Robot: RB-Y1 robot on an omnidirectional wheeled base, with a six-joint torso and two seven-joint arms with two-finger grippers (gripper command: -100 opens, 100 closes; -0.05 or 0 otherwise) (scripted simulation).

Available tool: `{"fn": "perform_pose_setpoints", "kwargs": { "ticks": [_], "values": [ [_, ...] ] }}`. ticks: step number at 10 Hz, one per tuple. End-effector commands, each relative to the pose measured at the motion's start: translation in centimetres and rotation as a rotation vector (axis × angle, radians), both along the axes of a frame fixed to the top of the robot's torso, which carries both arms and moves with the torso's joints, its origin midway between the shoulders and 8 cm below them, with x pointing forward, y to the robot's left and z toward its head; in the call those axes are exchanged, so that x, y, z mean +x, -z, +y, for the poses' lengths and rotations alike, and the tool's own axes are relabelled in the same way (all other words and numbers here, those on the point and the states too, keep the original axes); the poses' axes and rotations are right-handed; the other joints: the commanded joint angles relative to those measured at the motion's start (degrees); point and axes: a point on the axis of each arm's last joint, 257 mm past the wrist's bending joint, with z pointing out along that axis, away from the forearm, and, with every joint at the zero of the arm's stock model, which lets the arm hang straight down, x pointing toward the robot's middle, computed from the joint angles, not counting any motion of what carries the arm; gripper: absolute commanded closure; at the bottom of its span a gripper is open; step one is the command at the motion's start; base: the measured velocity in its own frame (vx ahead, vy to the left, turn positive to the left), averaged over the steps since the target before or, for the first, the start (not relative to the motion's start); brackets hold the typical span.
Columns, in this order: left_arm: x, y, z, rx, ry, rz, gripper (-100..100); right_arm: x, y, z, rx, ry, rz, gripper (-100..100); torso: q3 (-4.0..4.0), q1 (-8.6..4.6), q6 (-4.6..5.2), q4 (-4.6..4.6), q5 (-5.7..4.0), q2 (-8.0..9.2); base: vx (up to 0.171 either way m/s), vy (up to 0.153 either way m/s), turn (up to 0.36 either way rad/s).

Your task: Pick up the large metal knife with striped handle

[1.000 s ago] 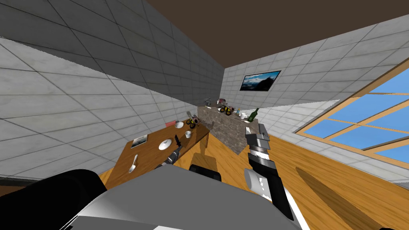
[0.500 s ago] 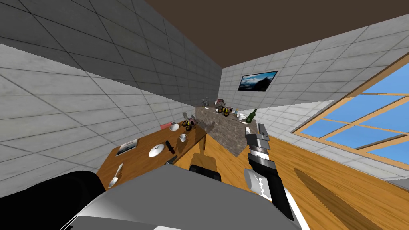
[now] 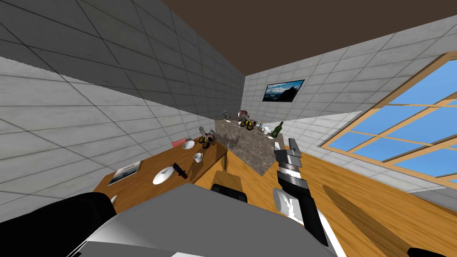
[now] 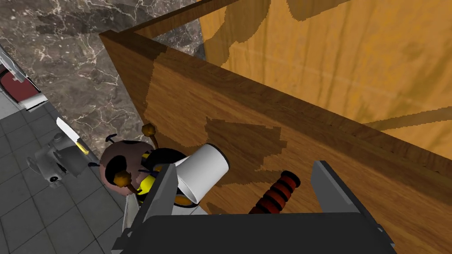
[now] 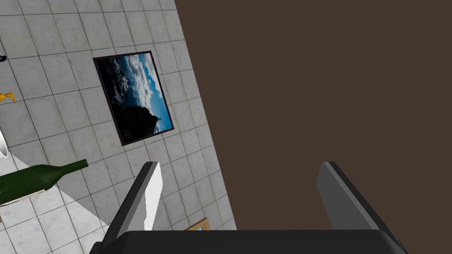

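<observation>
Both claws stand wide, holding nothing. The left claw (image 4: 244,165) hangs over the brown wooden bench (image 4: 335,145). On the bench the large knife with red-and-black striped handle (image 4: 276,196) lies between the claw's fingers, touching neither, near a white cup (image 4: 203,172) and a bee-shaped toy (image 4: 126,165). A round white plate (image 3: 163,175) lies just beside the knife. The right claw (image 3: 284,143) points up, well apart from the bench.

knife (image 3: 180,170): lying on the wooden surface (image 3: 134,187), just beside the white plate (image 3: 163,176)
cup (image 3: 197,157): sitting past the knife, near the wooden surface's edge
right tool (image 3: 285,143): hanging raised beside the stone surface (image 3: 250,149), fingers standing apart
green bottle (image 3: 277,130): standing on the stone surface
</observation>
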Motion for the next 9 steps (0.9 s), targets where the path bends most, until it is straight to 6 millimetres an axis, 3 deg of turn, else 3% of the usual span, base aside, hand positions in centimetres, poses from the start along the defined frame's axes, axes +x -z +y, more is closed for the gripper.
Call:
{"fn": "perform_pose_setpoints", "kwargs": {
  "ticks": [1, 4, 5, 9],
  "values": [
    [-0.7, 0.5, 1.0, 0.014, 0.006, 0.018, -100, 0.0, 0.0, 0.0, 0.0, 0.0, 0.0, 0, 0.0, 0.0, 0.0, 0.0, 0.0, 0.0, 0.079, -0.041, -0.019],
    [-3.8, 1.3, 4.5, 0.082, 0.039, 0.09, -100, 0.0, 0.0, 0.0, 0.0, 0.0, 0.0, 0, 0.11, 0.13, 0.0, 0.04, 0.03, 0.18, 0.067, -0.039, -0.086],
    [-3.8, 1.3, 4.5, 0.082, 0.039, 0.09, -100, 0.0, 0.0, 0.0, 0.0, 0.0, 0.0, 0, 0.08, 0.11, -0.01, 0.04, 0.03, 0.14, 0.057, -0.029, -0.016],
    [-6.9, 1.4, 8.9, 0.167, 0.084, 0.162, -100, 0.0, 0.0, 0.0, 0.0, 0.0, 0.0, 0, 0.1, 0.17, 0.0, 0.04, 0.04, 0.17, 0.063, -0.03, -0.086]
  ]
}}
